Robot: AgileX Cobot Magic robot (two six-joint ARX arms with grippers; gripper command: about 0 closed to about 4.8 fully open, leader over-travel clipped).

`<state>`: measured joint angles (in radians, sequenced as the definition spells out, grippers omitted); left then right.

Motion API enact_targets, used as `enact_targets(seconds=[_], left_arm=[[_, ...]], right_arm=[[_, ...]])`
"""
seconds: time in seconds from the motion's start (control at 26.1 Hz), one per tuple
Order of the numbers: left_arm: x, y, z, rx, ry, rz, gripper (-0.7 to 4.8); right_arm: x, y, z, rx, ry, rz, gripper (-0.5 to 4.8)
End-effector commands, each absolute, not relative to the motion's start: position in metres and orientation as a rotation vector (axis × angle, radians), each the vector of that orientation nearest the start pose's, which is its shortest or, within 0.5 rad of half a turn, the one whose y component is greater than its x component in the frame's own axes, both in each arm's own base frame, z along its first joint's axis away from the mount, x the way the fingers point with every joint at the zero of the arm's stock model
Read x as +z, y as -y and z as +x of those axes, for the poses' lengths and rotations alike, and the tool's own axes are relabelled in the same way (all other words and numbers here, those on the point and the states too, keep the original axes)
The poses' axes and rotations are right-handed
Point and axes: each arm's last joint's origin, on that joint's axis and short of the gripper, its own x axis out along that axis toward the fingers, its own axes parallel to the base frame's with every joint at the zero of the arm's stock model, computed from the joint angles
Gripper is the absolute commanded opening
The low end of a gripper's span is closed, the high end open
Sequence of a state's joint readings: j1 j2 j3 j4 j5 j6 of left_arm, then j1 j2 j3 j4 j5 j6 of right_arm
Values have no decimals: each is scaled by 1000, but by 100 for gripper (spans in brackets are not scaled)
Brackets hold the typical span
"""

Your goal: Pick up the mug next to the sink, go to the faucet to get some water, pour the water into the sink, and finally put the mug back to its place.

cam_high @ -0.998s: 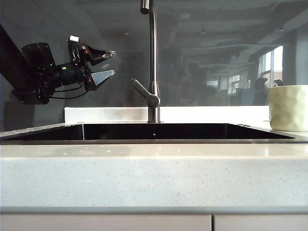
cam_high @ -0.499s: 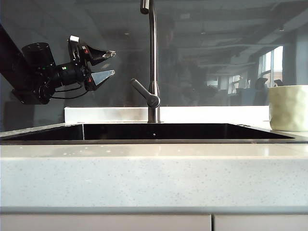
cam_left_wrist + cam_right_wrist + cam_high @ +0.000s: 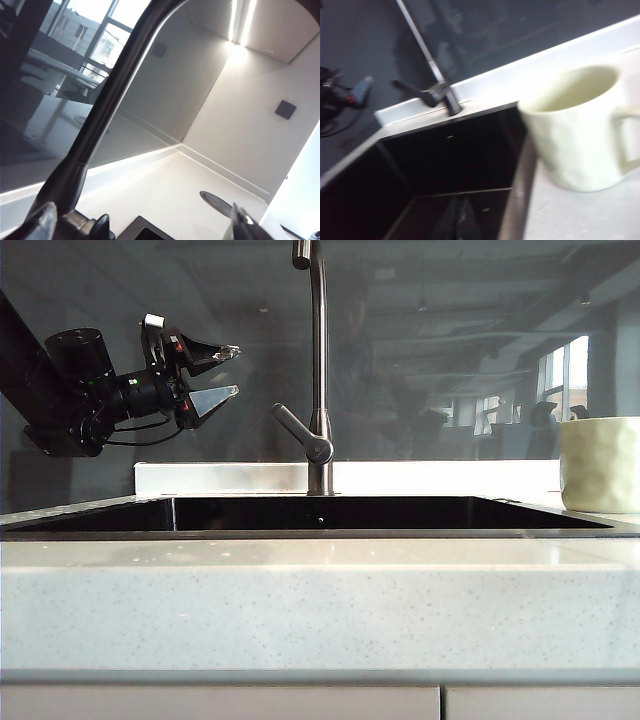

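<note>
Left gripper (image 3: pixel 226 372) released, jaws apart, raised over the sink's (image 3: pixel 320 514) left end, apart from the faucet (image 3: pixel 318 370). Right gripper clenched, empty, outside the exterior view. Mug (image 3: pixel 600 464) upright on the counter (image 3: pixel 320 610), just beside the sink's right rim.

No text, label, brand, number or sign could be read in any view. Nothing legible was found on the mug (image 3: pixel 577 127), the faucet (image 3: pixel 318 370), the sink (image 3: pixel 320 512) or the tabletop (image 3: pixel 320 610).
</note>
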<state>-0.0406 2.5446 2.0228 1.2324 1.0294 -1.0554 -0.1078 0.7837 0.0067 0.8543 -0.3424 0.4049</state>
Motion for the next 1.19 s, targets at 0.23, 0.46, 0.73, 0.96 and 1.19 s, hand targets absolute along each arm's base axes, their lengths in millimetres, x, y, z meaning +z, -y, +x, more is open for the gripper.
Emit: enact_targets(seconds=[0.23, 0.46, 0.73, 0.96, 1.19], left_arm=[[242, 46, 540, -1233, 70, -553, 479], [242, 46, 540, -1234, 70, -553, 479], [242, 46, 540, -1234, 70, -553, 479], [242, 46, 540, -1234, 70, -553, 479], [242, 46, 540, -1234, 70, -553, 479]], right_arm=[[168, -6, 130, 94, -12, 232, -2], [166, -8, 115, 75, -39, 202, -2], [167, -7, 101, 65, -3, 182, -2], [165, -7, 97, 48, -12, 178, -2], [162, -8, 97, 56, -24, 177, -2]])
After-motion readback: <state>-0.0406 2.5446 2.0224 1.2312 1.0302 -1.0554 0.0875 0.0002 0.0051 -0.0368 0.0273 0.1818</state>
